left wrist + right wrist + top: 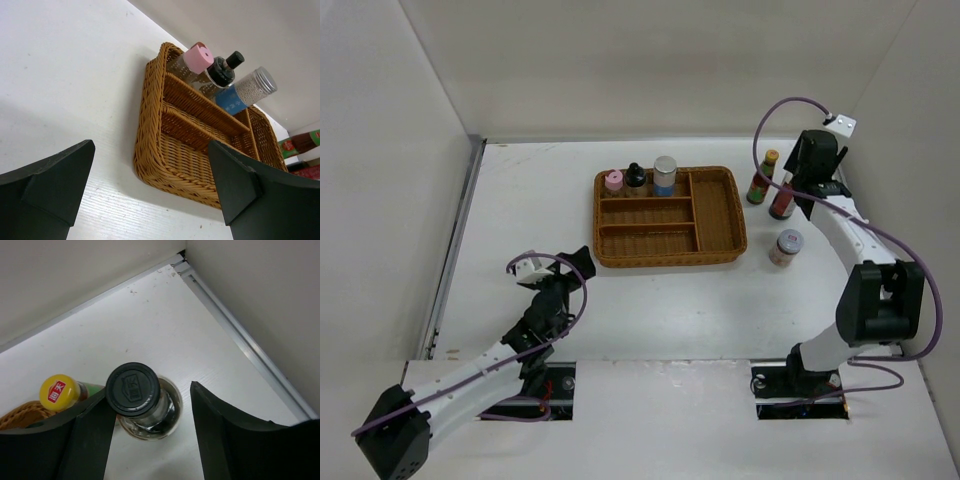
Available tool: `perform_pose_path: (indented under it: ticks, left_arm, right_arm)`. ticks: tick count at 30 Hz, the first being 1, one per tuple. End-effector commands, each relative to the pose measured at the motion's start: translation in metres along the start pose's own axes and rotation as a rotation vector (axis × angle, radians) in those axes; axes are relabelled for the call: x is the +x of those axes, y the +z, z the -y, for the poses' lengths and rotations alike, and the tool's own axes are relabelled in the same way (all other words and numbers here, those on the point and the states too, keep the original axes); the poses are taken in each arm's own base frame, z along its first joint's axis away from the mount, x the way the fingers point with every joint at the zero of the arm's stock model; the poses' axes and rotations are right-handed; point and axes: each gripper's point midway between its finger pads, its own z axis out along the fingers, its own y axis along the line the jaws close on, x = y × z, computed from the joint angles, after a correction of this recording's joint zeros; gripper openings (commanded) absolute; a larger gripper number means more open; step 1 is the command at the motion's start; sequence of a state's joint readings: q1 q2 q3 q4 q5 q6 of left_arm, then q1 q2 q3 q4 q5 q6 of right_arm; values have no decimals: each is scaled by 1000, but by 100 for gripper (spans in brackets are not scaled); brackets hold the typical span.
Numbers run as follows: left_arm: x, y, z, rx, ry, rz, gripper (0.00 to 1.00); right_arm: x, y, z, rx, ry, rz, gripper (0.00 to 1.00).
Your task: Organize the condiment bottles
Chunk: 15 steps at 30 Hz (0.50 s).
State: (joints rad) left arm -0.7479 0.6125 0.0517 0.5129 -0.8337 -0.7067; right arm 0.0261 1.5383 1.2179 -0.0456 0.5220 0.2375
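A clear bottle with a black cap (133, 389) and red label (782, 204) stands right of the wicker tray (720, 215). My right gripper (149, 396) is open around it; the left finger is against the cap and the right finger is apart. It shows at the far right in the top view (792, 192). A dark red bottle with a yellow cap (761, 178) stands just beside it (60, 391). A silver-lidded jar (786, 247) stands nearer. My left gripper (582, 262) is open and empty by the tray's front left corner (165, 165).
The tray's back left compartment holds a pink-capped bottle (613, 182), a black-topped bottle (636, 177) and a silver-lidded jar with a blue label (665, 175). White walls close the table at the back and right, near the right gripper.
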Motion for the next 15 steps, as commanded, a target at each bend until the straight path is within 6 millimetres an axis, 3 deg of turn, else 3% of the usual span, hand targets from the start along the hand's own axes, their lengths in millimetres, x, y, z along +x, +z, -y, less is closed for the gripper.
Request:
perform_pose_path:
  ticks: [1,5,7,10,15]
  left_arm:
    - [3,-2,-14,-21,-8,19,99]
    - [2,-1,-17,-26,-12,27,100]
    - [0,-2,-15,-20,-21,33,100]
    - [-4,-2,-16,-20,-29,46,100]
    - [-8,-4,-16,-10,-53,63,100]
  right_arm:
    - [-38,0,-16,-55,54,95,57]
    - [-54,-6,-10,-39,74,169,35]
    - [-68,-17,-6,-17,67,214,30]
    - [-100,-43,7,40,76,299,25]
    - [-149,-103,9,10,95,406,26]
